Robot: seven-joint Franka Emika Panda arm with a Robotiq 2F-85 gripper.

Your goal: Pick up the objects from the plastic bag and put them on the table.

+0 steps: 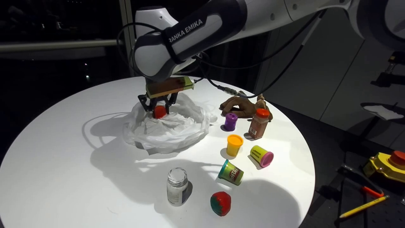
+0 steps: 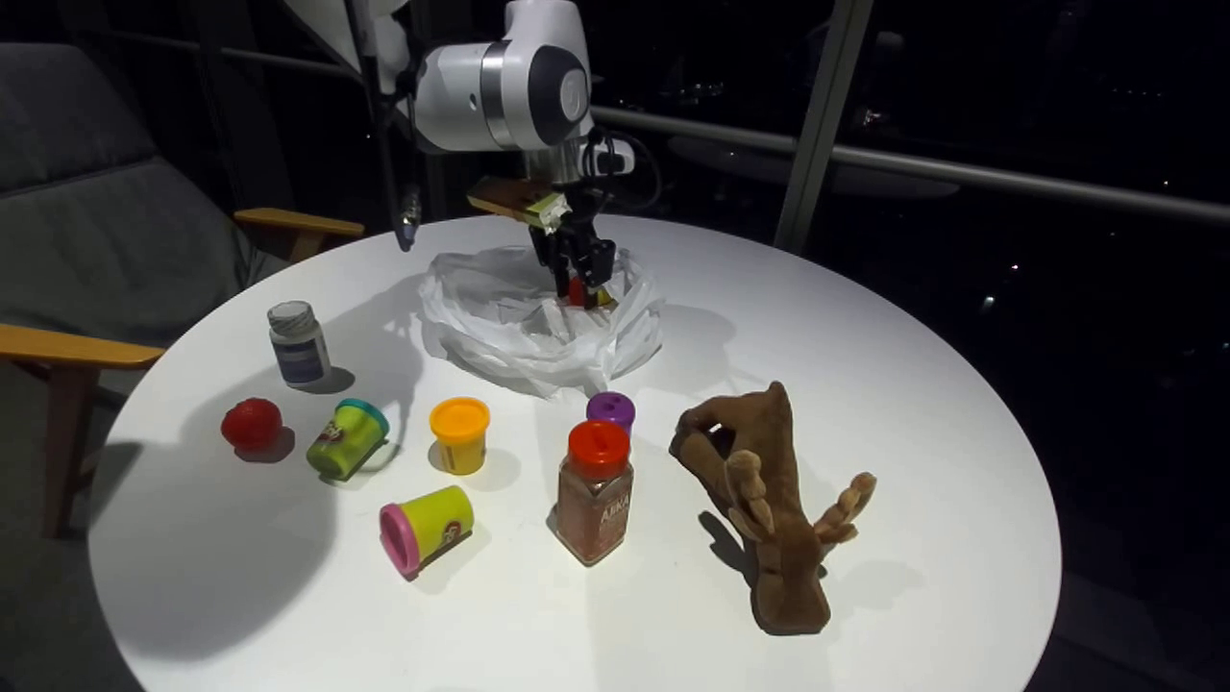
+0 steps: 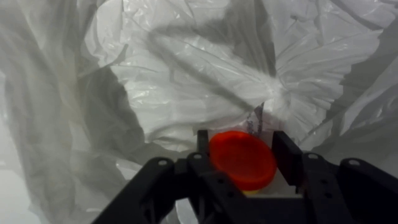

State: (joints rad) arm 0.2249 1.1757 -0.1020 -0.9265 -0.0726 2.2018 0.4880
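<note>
Gripper (image 3: 241, 147) looks clamped on red-lidded tub (image 3: 244, 161), pads either side of lid, tub down in plastic bag (image 1: 167, 144) whose folds ring the gripper. Main risk imo: hold seems lid-only & tub looks tilted (body mostly hidden), so it could twist, slip or pop its lid on lift. Film just beside gripper may snag & drag bag along. Low exit to tabletop (image 1: 63, 167) might clip purple tub (image 1: 231, 122), past bag rim from gripper.
</note>
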